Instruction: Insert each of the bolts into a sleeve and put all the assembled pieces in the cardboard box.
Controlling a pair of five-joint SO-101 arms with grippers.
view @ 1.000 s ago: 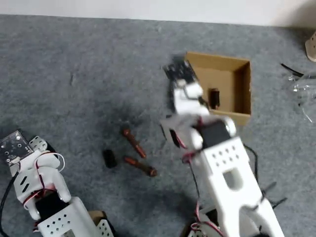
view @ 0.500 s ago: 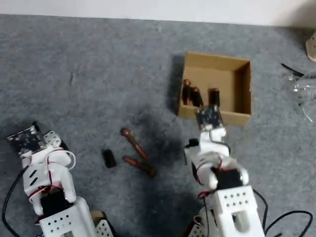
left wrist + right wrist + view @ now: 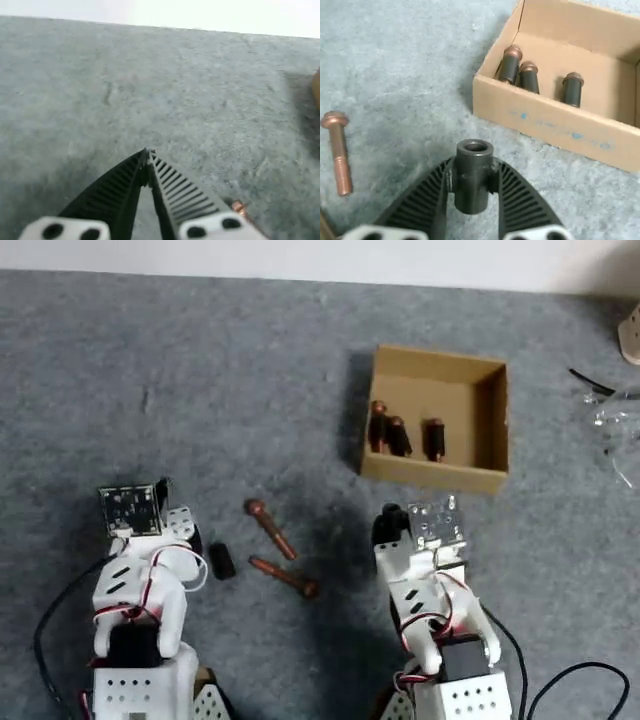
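**Right gripper (image 3: 472,170) clamps a black cylindrical sleeve (image 3: 472,182) upright; left gripper (image 3: 148,167) has its fingers pressed together on nothing.**

From the right wrist view you get the held sleeve's open bore. You also see three copper-headed bolts seated in black sleeves (image 3: 529,77), side by side inside the open cardboard box (image 3: 545,125). The high view gives you the wider count on the grey felt table (image 3: 200,360). The box sits toward the far edge, and there are two loose copper bolts, one bolt (image 3: 270,528) mid-table and the other bolt (image 3: 285,577) nearer the front edge. A second black sleeve (image 3: 221,561) lies just beside your left arm. The left wrist view catches a copper bolt end (image 3: 237,206) near its fingers.
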